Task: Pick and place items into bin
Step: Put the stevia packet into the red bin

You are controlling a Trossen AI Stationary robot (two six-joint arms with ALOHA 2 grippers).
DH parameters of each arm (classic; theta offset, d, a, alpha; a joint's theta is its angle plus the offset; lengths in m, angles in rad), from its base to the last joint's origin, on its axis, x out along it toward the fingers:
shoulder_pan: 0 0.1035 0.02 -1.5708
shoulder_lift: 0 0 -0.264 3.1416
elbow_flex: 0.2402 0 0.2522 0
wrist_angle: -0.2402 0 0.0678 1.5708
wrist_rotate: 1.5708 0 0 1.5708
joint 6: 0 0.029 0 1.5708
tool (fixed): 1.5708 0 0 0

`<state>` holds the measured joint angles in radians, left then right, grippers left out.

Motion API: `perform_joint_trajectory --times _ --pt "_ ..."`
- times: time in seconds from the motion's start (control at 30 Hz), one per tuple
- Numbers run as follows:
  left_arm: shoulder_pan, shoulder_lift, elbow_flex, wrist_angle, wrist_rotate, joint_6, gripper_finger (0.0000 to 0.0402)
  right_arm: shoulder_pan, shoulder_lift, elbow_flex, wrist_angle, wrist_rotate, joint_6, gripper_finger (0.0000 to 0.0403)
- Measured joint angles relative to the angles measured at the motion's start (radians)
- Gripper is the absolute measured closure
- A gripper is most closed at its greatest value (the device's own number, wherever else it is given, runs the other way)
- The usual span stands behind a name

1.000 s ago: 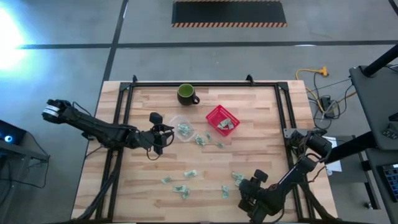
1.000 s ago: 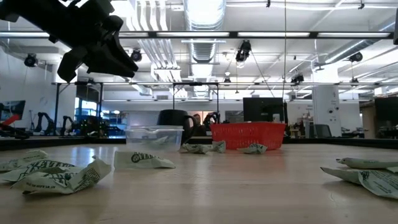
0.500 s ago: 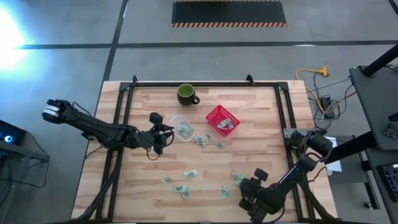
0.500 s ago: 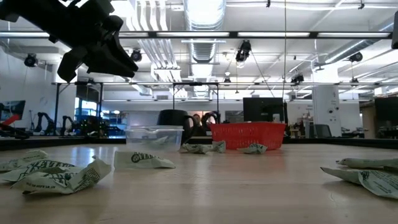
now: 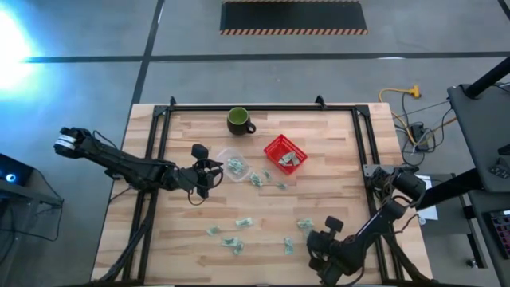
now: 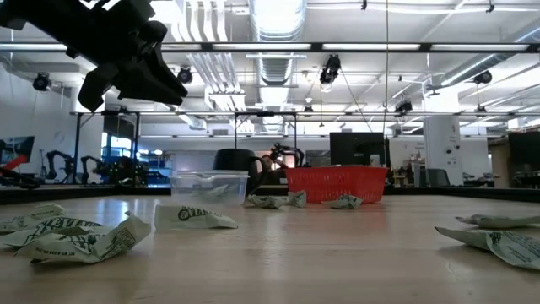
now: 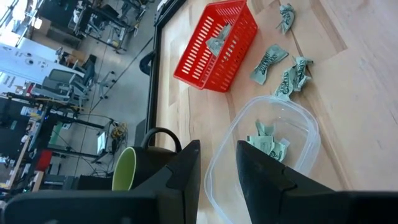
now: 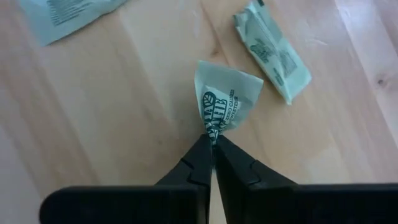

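Small pale green-and-white wrappers lie scattered on the wooden table (image 5: 335, 159). My right gripper (image 8: 212, 140), at the near right (image 5: 312, 239), is shut on one wrapper (image 8: 225, 99). Another wrapper (image 8: 272, 42) lies just beyond it. My left gripper (image 5: 212, 171) hangs above the table left of a clear plastic tub (image 7: 273, 155), fingers open (image 7: 217, 168) with nothing between them. The tub holds wrappers, and so does a red basket (image 5: 284, 154) to its right. My right gripper pinches the wrapper's near pointed corner (image 8: 212, 129) between its two fingertips. The fingers come at it slanting down from the table's near right side. The wrapper fans out beyond the tips; its far part appears to lie on the wood.
A dark green mug (image 5: 238, 121) stands at the far side, left of the red basket. Loose wrappers lie between tub and basket (image 5: 256, 178) and near the front (image 5: 231, 239). A black frame rail (image 5: 159, 143) runs along the table's edges.
My right gripper has shut on the wrapper's corner at the near right of the table, staying almost where it was. The left arm has kept still.
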<state>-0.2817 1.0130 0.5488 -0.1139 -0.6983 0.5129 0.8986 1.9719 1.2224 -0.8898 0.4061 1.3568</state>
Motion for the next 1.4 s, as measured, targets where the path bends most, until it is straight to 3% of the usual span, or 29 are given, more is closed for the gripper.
perform_joint_trajectory --times 0.17,0.47,0.6,0.73,1.07,1.4 --pt "0.0 0.0 0.0 0.0 0.0 0.0 0.0315 0.0 0.0 0.024 0.002 0.046 -0.051 0.0394" --pt "0.0 0.0 0.0 0.0 0.0 -0.006 0.0315 -0.008 0.0 0.095 -0.008 0.283 -0.322 0.0394" --pt "0.0 0.0 0.0 -0.004 0.005 -0.049 0.0315 -0.027 0.0 0.117 -0.087 0.421 -0.401 0.0394" --pt "0.0 0.001 0.0 -0.054 0.013 -0.116 0.0315 -0.068 0.0 0.124 -0.199 0.49 -0.405 0.0394" --pt "-0.005 0.004 -0.001 -0.115 0.065 -0.307 0.0315 -0.274 0.0 0.093 -0.388 0.536 -0.422 0.0394" --pt "-0.047 0.006 -0.005 -0.134 0.102 -0.405 0.0315 -0.531 -0.003 0.087 -0.412 0.566 -0.572 0.0394"
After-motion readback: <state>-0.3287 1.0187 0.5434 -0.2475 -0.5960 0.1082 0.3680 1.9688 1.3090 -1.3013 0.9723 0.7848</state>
